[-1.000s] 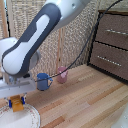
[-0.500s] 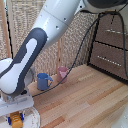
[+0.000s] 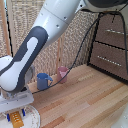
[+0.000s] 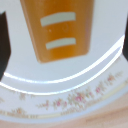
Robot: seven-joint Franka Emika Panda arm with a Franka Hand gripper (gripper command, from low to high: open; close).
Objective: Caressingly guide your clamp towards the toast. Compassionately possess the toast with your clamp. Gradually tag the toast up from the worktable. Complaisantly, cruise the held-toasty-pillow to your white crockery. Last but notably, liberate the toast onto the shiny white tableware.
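At the exterior view's lower left, the arm hangs low over the table point(image 3: 95, 100). The white plate point(image 3: 33, 119) sits under the clamp point(image 3: 17, 116), whose blue fingers point(image 3: 23, 111) are closed on the toast point(image 4: 59, 27), held just above the plate. The toast looks small, light, stiff, probably smooth-sided; gripping across its narrow edges seems safest. A blue mug point(image 3: 43, 80) and pink cup point(image 3: 62, 74) stand close together.
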